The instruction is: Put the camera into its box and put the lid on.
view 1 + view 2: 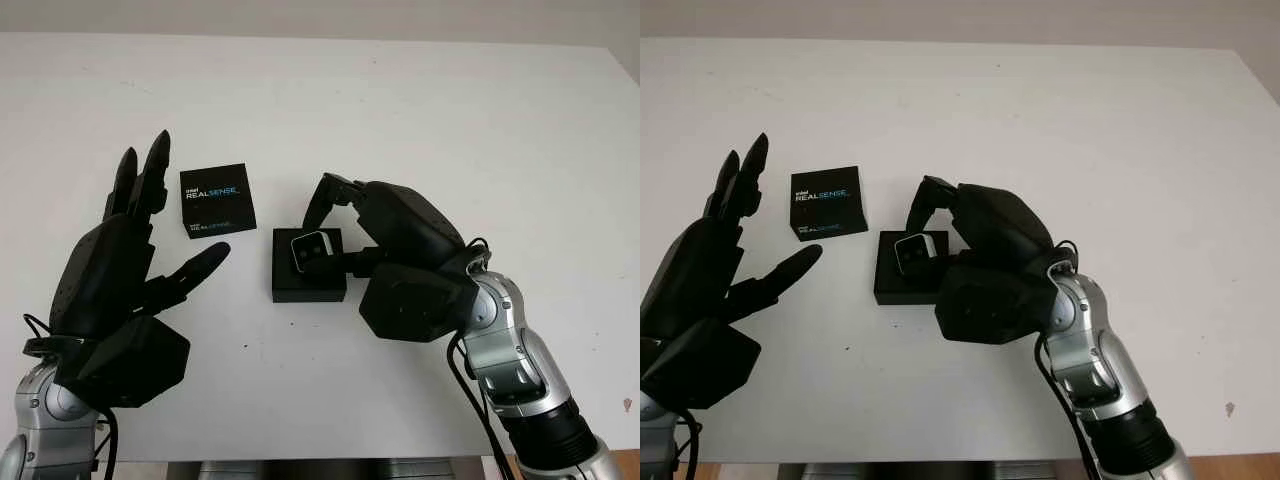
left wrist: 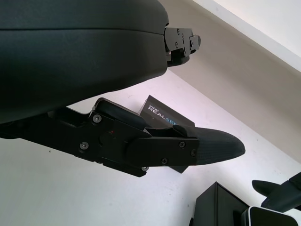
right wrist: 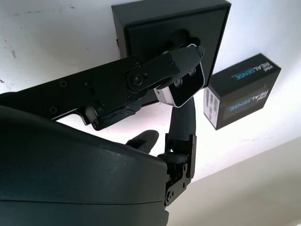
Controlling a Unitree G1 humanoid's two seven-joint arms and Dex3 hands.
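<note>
Silver camera (image 1: 312, 250) gripped by right robot hand (image 1: 345, 225) over box (image 1: 309, 284)

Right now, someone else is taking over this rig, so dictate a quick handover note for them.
Right hand: shut on the camera, holding it just over the open black box.
Left hand: open, raised beside the lid.
Lid, printed RealSense, sits on the table apart from the box.
Done: camera picked up and brought to the box.
Left: seat camera, release, fit lid.
</note>
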